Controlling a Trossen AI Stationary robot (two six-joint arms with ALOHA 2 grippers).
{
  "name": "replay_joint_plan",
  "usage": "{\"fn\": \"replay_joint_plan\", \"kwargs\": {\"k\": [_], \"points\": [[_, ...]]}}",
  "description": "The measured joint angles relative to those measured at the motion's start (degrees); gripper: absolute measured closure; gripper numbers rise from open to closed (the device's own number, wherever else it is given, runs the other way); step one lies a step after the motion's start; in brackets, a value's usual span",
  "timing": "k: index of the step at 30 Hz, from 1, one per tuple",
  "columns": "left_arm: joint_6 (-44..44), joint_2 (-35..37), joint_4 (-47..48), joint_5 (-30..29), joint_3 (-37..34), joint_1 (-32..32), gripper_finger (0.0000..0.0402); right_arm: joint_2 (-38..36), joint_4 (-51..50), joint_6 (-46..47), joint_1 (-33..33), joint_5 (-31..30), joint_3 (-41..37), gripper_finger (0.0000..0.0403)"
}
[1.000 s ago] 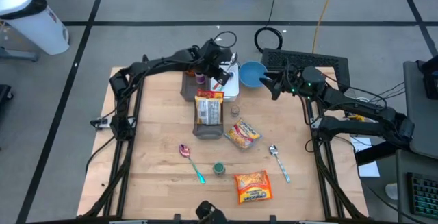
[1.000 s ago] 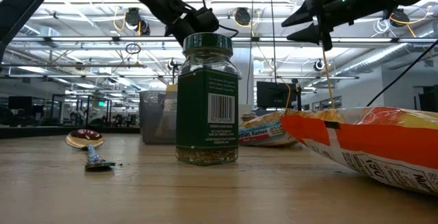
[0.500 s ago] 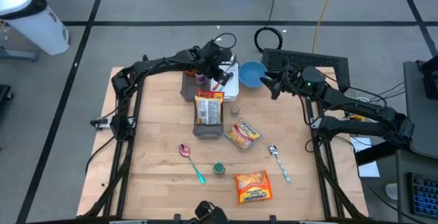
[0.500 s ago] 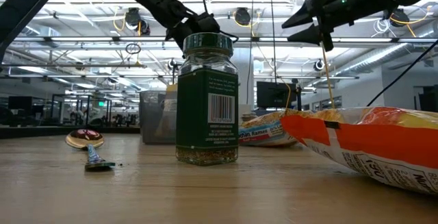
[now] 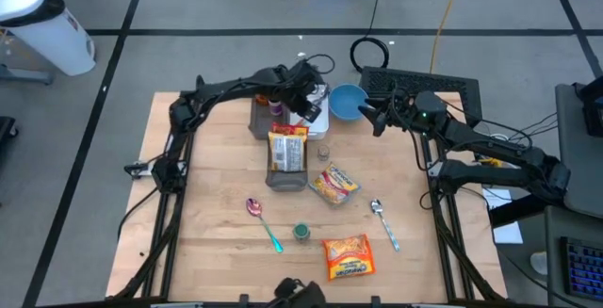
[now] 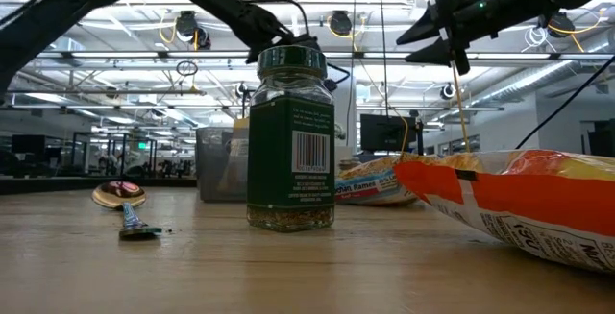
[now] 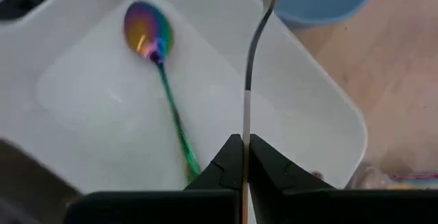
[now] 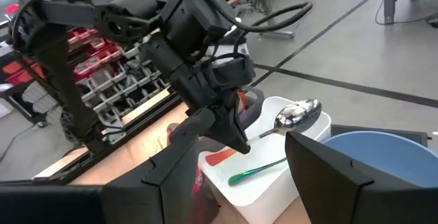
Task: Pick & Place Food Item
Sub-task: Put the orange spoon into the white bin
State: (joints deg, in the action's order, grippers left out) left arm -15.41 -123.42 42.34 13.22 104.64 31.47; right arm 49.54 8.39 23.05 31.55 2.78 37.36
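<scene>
Since a second ago my left arm has come down a little, carrying its spoon over the tray; my right arm has not budged.

On the left, the left gripper (image 7: 243,157) has its fingers pressed together on the handle of a silver spoon (image 8: 295,115), held by the tail end so the bowl leads out over the white tray (image 7: 308,107). I judge that grip is chosen so the spoon can be lowered in flat beside the rainbow spoon (image 7: 149,35) already lying there with its green handle. The tray sits at the table's (image 5: 207,223) far edge, just beside the blue bowl (image 5: 347,102), so utensils seem to be gathering there.

Toward the middle, a clear bin (image 5: 285,157) holds an upright snack packet; just right of it lies a noodle packet (image 5: 334,183), and nearer me an orange chip bag (image 5: 347,256), a green-lidded spice jar (image 6: 290,141), and two more spoons, all still loose on the table.

On the right, the right gripper (image 5: 369,115) hovers by the blue bowl with its fingers spread and empty, waiting clear of the left arm's path.
</scene>
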Motion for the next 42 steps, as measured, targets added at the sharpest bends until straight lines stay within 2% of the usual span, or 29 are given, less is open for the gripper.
{"fn": "replay_joint_plan", "kwargs": {"k": [6,9,16,25,32,42], "points": [[2.6,-6.0,10.4,-0.7,11.3,-0.2,0.0396,0.0,-0.1,-0.2,0.0,0.0,0.0,0.0191],[4.1,-7.0,14.5,-1.7,14.1,-0.2,0.0396,0.0,-0.1,-1.1,0.0,0.0,0.0,0.0191],[3.2,-7.1,18.1,-2.8,14.2,-0.2,0.0396,0.0,-0.4,-1.9,0.0,0.0,0.0,0.0191],[-1.9,-7.1,17.6,-5.3,14.1,-0.2,0.0396,0.0,-0.6,-2.7,0.0,-0.2,0.0,0.0191],[-1.7,-7.1,17.5,-2.3,14.1,-0.2,0.0395,0.0,-0.6,-2.7,0.0,-0.2,0.0,0.0191],[-2.8,-7.8,17.5,-1.6,14.1,-0.1,0.0397,0.0,-1.0,-2.7,0.0,-1.5,0.0,0.0191]]}}
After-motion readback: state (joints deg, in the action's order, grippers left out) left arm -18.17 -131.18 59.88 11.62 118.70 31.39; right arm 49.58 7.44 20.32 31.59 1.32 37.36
